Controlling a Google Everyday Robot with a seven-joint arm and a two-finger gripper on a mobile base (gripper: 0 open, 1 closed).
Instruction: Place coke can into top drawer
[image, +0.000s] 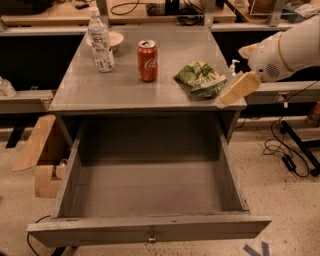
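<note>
gripper (234, 75): at right edge of table (100, 95), jaws spread, empty.
coke can (147, 60): upright, left of jaws, mid-table.
top drawer (150, 227): open below front edge.

You are looking at a robotics lab or workshop. Note the speckled hard floor (292, 212), the loose black cables (280, 149) trailing across it, a blue tape mark (257, 248), and an opened cardboard box (37, 150) beside the grey bench (100, 92). Behind the bench, a wooden worktop (55, 9) carries more wiring. The gripper (239, 88) hangs over the bench's near corner, at the right of the view.
</note>
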